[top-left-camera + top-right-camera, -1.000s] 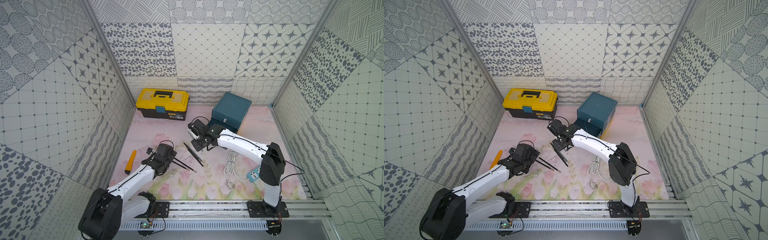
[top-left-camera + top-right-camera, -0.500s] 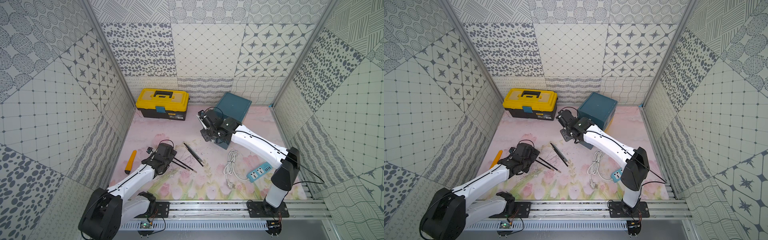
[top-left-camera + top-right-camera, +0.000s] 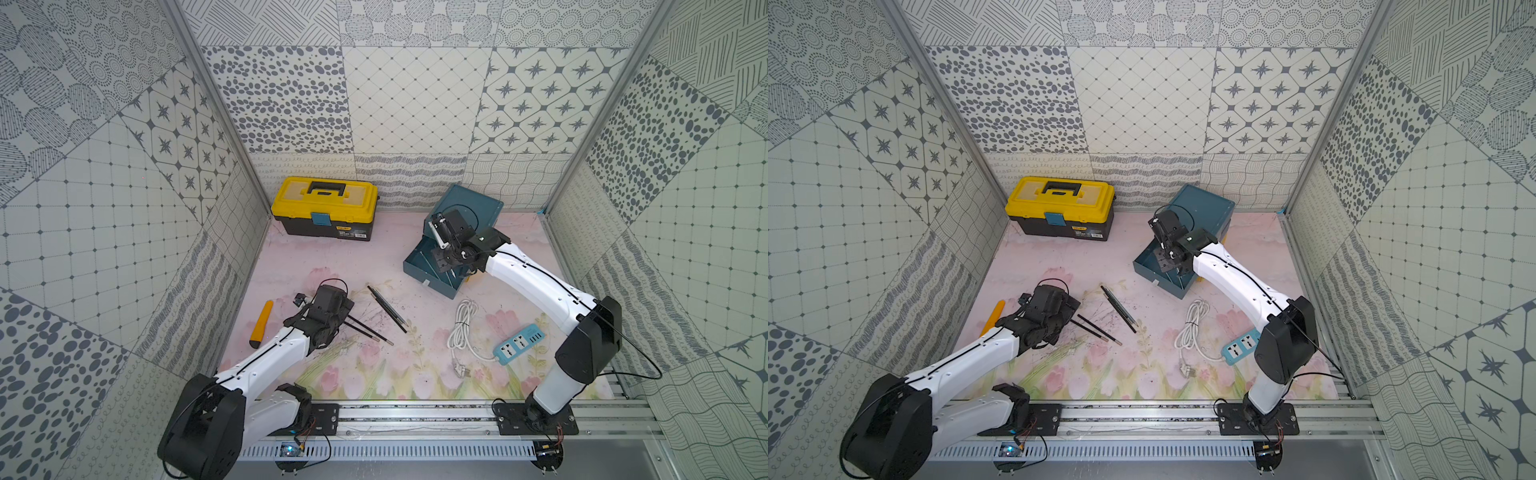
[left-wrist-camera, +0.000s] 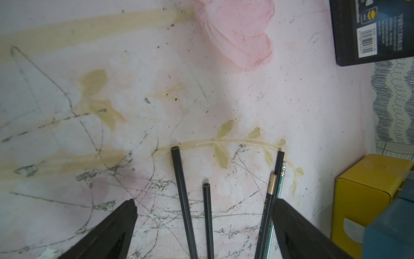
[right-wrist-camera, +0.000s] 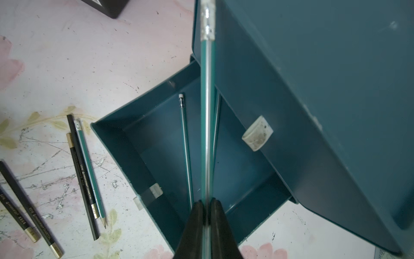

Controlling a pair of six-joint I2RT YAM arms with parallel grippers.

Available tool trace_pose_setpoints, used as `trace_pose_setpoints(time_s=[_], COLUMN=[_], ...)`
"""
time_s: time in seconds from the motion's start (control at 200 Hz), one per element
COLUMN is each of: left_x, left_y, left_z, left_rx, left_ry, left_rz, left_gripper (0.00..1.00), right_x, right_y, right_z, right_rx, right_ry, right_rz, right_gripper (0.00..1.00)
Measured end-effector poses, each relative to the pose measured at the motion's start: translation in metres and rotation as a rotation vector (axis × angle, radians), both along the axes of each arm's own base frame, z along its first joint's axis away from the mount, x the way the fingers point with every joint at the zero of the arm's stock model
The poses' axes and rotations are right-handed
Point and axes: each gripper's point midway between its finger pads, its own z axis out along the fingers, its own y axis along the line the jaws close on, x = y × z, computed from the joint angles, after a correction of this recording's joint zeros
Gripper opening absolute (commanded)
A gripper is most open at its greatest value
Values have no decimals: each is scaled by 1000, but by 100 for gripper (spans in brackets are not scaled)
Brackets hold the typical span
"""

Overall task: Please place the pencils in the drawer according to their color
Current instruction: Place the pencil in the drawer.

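Teal pencil (image 5: 207,112) is pinched in the right gripper (image 5: 207,203), hanging over the open drawer (image 5: 125,161) at far right, where two more teal pencils lie. The step in hand looks like the drop. Next calls for lowering it flat along the drawer, then letting go. Left gripper (image 4: 203,203) stands wide over black pencils (image 4: 181,190) on the mat (image 4: 291,101), near left.
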Motion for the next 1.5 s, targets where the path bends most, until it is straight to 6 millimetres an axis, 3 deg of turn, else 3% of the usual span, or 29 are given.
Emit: trace_pose_setpoints(time_s=[1.186, 1.326, 1.501], left_x=[0, 0, 0], left_y=[0, 0, 0], left_z=[0, 0, 0], left_rx=[1, 1, 3], left_ry=[-1, -1, -1], left_rz=[0, 0, -4], left_gripper=[99, 99, 99], right_x=[9, 10, 10], right_y=[0, 0, -1], right_z=[-41, -41, -41], right_rx=[-46, -49, -52], right_ry=[67, 68, 66], right_rz=[85, 87, 85], right_gripper=[0, 8, 12])
